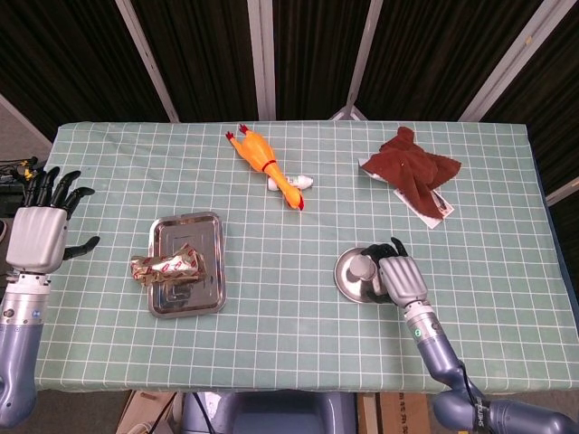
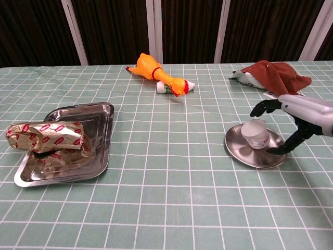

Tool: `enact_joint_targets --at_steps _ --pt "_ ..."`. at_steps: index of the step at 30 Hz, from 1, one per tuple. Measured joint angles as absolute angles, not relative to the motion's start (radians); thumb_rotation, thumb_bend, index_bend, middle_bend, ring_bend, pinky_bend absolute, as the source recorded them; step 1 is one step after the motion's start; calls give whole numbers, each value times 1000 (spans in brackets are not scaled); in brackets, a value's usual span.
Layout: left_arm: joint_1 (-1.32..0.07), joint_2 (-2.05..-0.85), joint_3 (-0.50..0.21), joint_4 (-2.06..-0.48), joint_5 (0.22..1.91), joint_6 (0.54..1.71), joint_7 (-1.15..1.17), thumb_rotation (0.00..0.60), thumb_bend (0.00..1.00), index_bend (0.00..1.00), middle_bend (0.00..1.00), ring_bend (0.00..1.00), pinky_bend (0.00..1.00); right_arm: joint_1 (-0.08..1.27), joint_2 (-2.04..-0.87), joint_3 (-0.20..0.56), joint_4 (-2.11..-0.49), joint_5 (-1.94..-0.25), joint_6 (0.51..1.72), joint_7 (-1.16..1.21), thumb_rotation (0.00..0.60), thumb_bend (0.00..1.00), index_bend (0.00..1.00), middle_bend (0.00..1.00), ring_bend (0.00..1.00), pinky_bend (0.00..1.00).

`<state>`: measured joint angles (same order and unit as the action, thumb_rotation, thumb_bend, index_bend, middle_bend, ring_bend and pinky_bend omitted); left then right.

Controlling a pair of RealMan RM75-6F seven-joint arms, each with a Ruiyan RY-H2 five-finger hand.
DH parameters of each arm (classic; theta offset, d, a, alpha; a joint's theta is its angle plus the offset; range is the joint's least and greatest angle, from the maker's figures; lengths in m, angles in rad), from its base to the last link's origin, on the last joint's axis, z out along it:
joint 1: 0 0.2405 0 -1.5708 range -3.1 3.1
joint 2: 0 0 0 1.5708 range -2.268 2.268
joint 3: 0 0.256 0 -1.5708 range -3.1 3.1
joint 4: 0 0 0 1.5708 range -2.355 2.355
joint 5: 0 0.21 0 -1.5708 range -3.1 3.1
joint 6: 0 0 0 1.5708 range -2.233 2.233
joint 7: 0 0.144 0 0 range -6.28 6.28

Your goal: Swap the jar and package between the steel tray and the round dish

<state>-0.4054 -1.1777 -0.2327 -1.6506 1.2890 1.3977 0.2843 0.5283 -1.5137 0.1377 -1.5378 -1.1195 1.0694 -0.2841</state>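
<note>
Jar (image 2: 256, 134) on the round dish (image 2: 250, 152), right hand (image 2: 294, 119) spread just beside it; package (image 2: 47, 137) on the steel tray (image 2: 101, 134).

Lower right of centre in the head view, the small white jar stands slightly tilted in the round dish, and the right hand (image 1: 403, 278) sits at the dish's right edge with its fingers apart and holding nothing; in the chest view its dark fingertips (image 2: 258, 110) arch around the jar without clearly touching it. At the left of the frame the gold-and-red package lies across the steel tray's left rim, partly overhanging the green checked bench (image 1: 271, 334). Far left, the left hand (image 1: 41, 233) hovers upright with fingers spread, well apart from the tray.
</note>
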Motion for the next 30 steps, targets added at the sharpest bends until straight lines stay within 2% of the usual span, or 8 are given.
enact_joint_targets --at_steps 9,15,19,25,30 --pt "-398 -1174 -224 -1672 1304 1404 279 600 107 284 96 0 28 497 -1398 137 -1664 -1100 1132 -363 600 212 206 166 94 0" --pt "-375 -1159 -209 -1698 1334 1437 279 600 107 270 58 0 28 450 -1317 155 -1723 -1112 1257 -382 600 211 191 146 90 0" --pt "-322 -1133 -172 -1726 1355 1489 308 600 107 265 50 0 27 390 -1255 154 -1729 -1168 1373 -384 600 211 172 122 79 0" --pt "-211 -1082 -89 -1814 1325 1531 393 600 106 263 50 0 28 268 -1215 99 -1678 -1283 1515 -306 600 212 150 88 61 0" --pt "-157 -1043 -35 -1862 1316 1537 365 600 106 262 50 0 27 190 -1210 35 -1622 -1386 1597 -232 600 212 126 72 46 0"
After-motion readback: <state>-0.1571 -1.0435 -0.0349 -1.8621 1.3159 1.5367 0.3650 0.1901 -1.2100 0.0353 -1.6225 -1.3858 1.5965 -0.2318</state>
